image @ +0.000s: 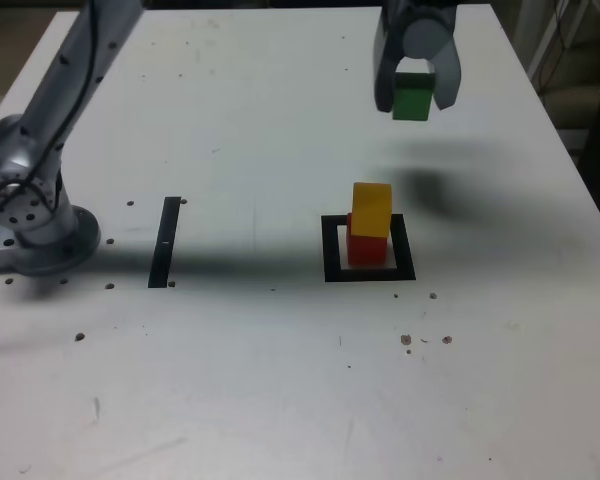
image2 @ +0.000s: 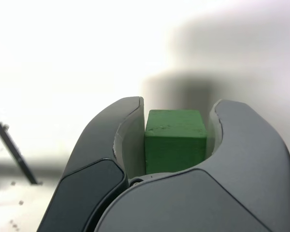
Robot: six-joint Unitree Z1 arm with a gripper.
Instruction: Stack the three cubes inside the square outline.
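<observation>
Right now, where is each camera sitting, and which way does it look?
Exterior view: off the arm, high up, looking down at the table; the arm and gripper show.
Wrist view: on the arm's wrist, looking out past the gripper toward the table; only the gripper shows of the robot.
Both show the green block in the gripper and the black strip.

The arm rises from its base at the exterior view's left, leaving the frame at the top. The end effector hangs high, its curved fingers pointing down, gripping.
</observation>
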